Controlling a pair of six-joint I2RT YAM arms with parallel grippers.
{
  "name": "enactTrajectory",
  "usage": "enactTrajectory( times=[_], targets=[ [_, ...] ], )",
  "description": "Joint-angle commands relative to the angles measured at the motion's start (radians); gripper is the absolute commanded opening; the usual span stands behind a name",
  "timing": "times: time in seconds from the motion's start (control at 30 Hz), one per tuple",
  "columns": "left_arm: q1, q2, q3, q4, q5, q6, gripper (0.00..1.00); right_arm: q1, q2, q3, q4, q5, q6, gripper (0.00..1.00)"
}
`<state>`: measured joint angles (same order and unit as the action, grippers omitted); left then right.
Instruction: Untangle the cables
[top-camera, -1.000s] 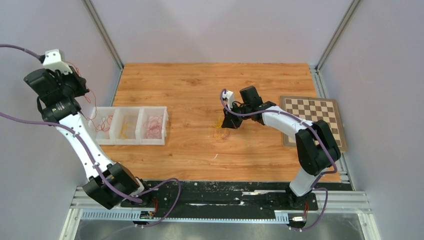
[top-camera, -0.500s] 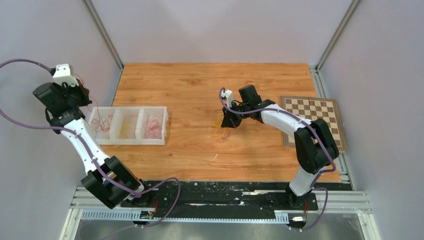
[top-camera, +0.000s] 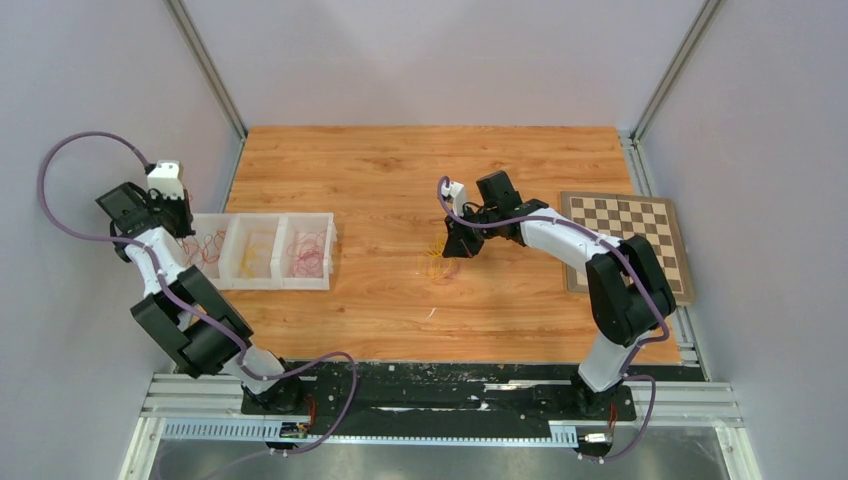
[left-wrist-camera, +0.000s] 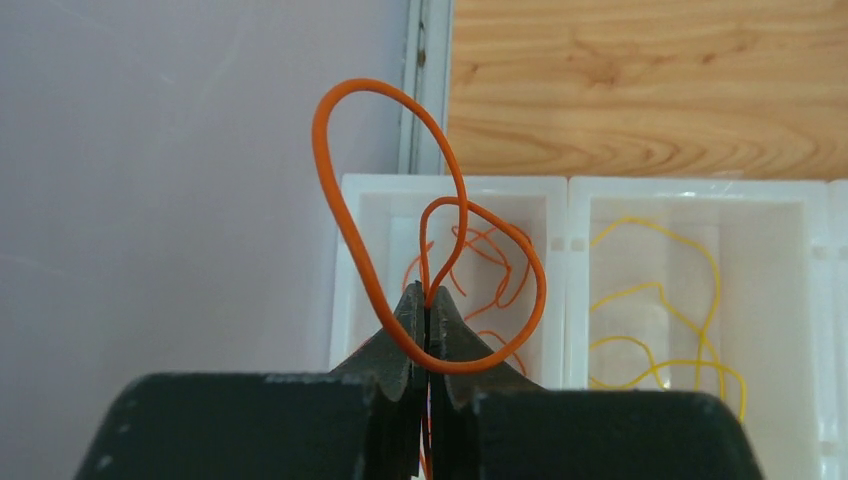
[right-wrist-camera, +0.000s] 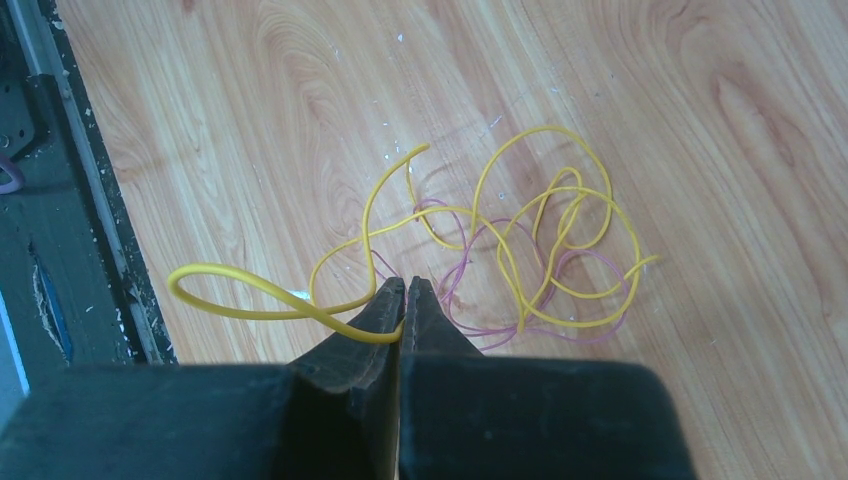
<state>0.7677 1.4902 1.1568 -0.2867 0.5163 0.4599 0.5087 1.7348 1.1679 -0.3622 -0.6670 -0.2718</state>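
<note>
My left gripper (left-wrist-camera: 428, 300) is shut on an orange cable (left-wrist-camera: 340, 200), which loops up from the closed tips. In the top view the left gripper (top-camera: 183, 213) hangs over the left compartment of a white tray (top-camera: 331, 250). Loose orange cables (left-wrist-camera: 505, 275) lie in that compartment and yellow ones (left-wrist-camera: 690, 300) in the middle compartment. The right compartment holds red cables (top-camera: 308, 252). My right gripper (right-wrist-camera: 405, 290) is shut on a yellow cable (right-wrist-camera: 230, 292). That cable runs into a tangle with a thin pink cable (right-wrist-camera: 590, 325) on the wooden table. From above, the right gripper (top-camera: 456, 246) sits at this tangle (top-camera: 440, 266).
A chessboard (top-camera: 630, 240) lies at the table's right edge, beside the right arm's elbow. The enclosure's grey wall (left-wrist-camera: 200, 200) and a metal frame post (left-wrist-camera: 425, 90) stand close to the tray's left end.
My left arm has swung down and to the right from high by the left wall, bringing the orange cable over the tray's left compartment. The right gripper has stayed put at the tangle.
</note>
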Motion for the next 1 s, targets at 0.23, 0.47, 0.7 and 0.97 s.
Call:
enactTrajectory(
  times=[0.23,0.47,0.7,0.97],
  targets=[
    [0.01,0.139,-0.051,-0.04,-0.022,0.179,0.01,-0.004,0.021,0.045,-0.011,-0.026,-0.019,0.0],
    [0.008,0.116,-0.058,-0.073,-0.039,0.177,0.4,-0.004,0.028,0.048,-0.017,-0.028,-0.019,0.0],
    [-0.029,-0.05,-0.029,-0.177,-0.031,0.148,0.63,-0.005,0.02,0.047,-0.031,-0.031,-0.025,0.0],
    [-0.157,-0.217,0.039,-0.361,0.072,0.138,0.85,-0.028,-0.036,0.075,-0.041,-0.056,-0.018,0.0]
  ],
)
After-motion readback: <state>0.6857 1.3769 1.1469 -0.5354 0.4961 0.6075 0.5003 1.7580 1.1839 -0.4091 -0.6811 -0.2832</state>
